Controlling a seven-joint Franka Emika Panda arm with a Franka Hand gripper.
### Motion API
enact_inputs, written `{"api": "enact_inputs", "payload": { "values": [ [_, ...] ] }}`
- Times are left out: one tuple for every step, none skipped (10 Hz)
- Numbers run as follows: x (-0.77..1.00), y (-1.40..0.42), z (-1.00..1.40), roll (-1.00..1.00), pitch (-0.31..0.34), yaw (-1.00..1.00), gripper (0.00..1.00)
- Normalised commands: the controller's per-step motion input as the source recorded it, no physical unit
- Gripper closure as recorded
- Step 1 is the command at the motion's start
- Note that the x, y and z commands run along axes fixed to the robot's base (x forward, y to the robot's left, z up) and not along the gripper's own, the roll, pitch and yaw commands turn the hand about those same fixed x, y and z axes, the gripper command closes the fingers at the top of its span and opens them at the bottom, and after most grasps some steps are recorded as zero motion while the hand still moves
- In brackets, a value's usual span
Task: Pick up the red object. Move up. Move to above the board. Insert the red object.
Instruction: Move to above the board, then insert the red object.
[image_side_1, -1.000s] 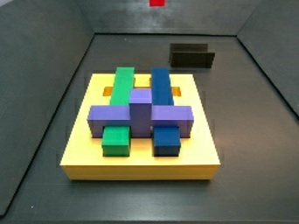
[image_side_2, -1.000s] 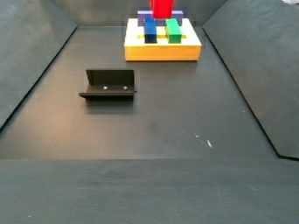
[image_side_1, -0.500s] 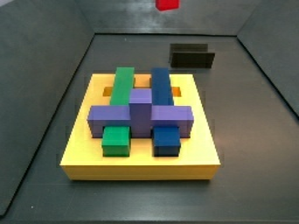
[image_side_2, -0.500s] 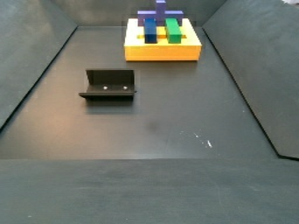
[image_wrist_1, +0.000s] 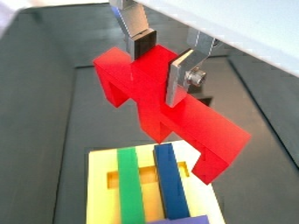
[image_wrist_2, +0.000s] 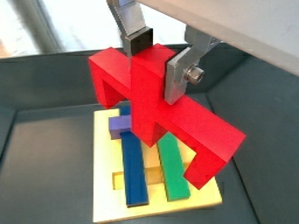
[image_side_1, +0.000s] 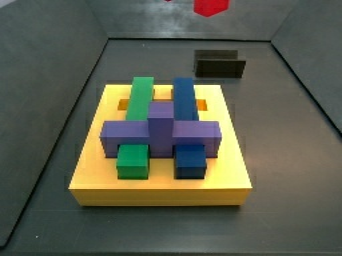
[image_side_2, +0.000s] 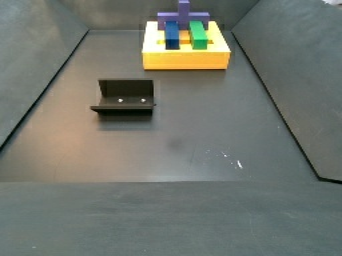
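Franka gripper (image_wrist_1: 162, 59) hangs high over the tray, its 2 silver fingers (image_wrist_1: 184, 73) closed on the central bar of the red object (image_wrist_1: 163, 107), pads pressed to opp. faces of the bar; same hold shows in both wrist views (image_wrist_2: 156, 59). The piece (image_wrist_2: 158, 103) sits tilted in the grip, arch legs angled down and away from the wrist. Below it, in both wrist views, lies the board (image_wrist_1: 101, 188) w/ green block (image_wrist_1: 131, 184) and blue block (image_wrist_1: 172, 182) side by side in their slots; the purple block (image_wrist_2: 118, 126) shows only partly in a wrist view, behind the red piece. In a side view just a red corner (image_side_1: 210, 6) shows at the frame's upper edge, above the far end of the tray and well clear of the board (image_side_1: 162, 183); gripper itself out of frame there. Fixture (image_side_2: 126, 98) stands on the dark floor, well apart from the board (image_side_2: 186, 55).
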Motion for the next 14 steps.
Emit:
{"api": "enact_inputs", "payload": {
  "values": [
    [0.04, -0.12, 0.05, 0.01, 0.064, 1.00, 1.00],
    [0.04, -0.08, 0.04, 0.01, 0.072, 1.00, 1.00],
    [0.05, -0.05, 0.03, 0.01, 0.082, 1.00, 1.00],
    [0.05, -0.04, 0.03, 0.02, 0.096, 1.00, 1.00],
    [0.05, -0.03, 0.02, 0.02, 0.104, 1.00, 1.00],
    [0.05, -0.03, 0.03, 0.02, 0.118, 1.00, 1.00],
    [0.05, -0.03, 0.03, 0.03, 0.143, 1.00, 1.00],
    [0.05, -0.03, 0.03, 0.03, 0.171, 1.00, 1.00],
    [0.05, -0.02, 0.03, 0.05, 0.219, 0.98, 1.00],
    [0.06, -0.03, 0.03, 0.05, 0.209, 0.71, 1.00],
    [0.07, -0.03, 0.03, 0.04, 0.191, 0.47, 1.00],
    [0.07, -0.03, 0.03, 0.04, 0.164, 0.23, 1.00],
    [0.00, 0.00, -0.04, 0.00, 0.000, 0.00, 1.00],
    [0.03, 0.00, -0.03, -0.01, 0.000, 0.00, 1.00]
  ]
}}
